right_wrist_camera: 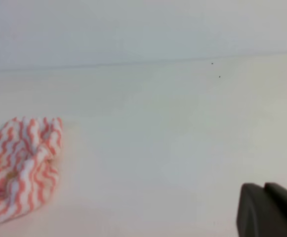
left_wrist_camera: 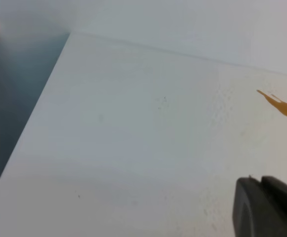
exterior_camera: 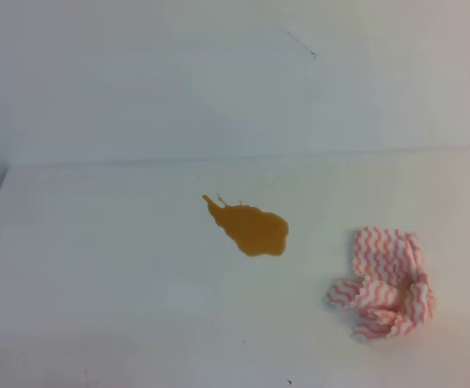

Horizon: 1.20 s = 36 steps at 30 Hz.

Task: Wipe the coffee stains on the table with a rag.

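Observation:
The coffee stains (exterior_camera: 252, 228) form one amber-brown blotch with a thin tail pointing up-left, near the middle of the white table (exterior_camera: 105, 267). Its tail tip (left_wrist_camera: 281, 104) shows at the right edge of the left wrist view. The rag (exterior_camera: 387, 282), pink-and-white zigzag striped with a yellowish spot, lies crumpled to the right of the blotch and apart from it. It also appears as the rag (right_wrist_camera: 20, 165) at the left of the right wrist view. Only a black corner of the left gripper (left_wrist_camera: 267, 207) and of the right gripper (right_wrist_camera: 267, 210) shows; neither touches anything. No arm appears in the high view.
The table's left edge (left_wrist_camera: 29, 123) drops to a dark floor. A white wall (exterior_camera: 218, 73) rises behind the table's far edge. A few tiny dark specks (right_wrist_camera: 216, 69) dot the surface.

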Motion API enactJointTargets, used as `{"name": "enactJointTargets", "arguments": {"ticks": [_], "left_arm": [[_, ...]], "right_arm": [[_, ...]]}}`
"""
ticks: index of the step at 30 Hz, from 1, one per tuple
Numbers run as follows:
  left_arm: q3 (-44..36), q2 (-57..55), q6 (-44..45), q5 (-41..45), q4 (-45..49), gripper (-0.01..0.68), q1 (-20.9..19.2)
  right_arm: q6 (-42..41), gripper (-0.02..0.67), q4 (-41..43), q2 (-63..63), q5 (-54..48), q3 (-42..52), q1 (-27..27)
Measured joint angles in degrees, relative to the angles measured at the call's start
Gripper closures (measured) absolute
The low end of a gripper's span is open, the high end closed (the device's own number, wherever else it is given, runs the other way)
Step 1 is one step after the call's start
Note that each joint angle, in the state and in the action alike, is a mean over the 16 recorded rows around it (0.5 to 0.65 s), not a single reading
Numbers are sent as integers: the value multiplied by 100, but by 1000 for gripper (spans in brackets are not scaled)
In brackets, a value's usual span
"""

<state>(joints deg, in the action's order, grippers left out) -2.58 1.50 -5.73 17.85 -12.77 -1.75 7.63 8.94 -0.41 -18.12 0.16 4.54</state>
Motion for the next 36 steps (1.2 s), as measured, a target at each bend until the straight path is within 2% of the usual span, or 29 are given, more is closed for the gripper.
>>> {"name": "enactJointTargets", "arguments": {"ticks": [36], "left_arm": [[0,0,0,0,0,672,0]], "right_arm": [[-1,652,3,-9,96,32,0]]}}
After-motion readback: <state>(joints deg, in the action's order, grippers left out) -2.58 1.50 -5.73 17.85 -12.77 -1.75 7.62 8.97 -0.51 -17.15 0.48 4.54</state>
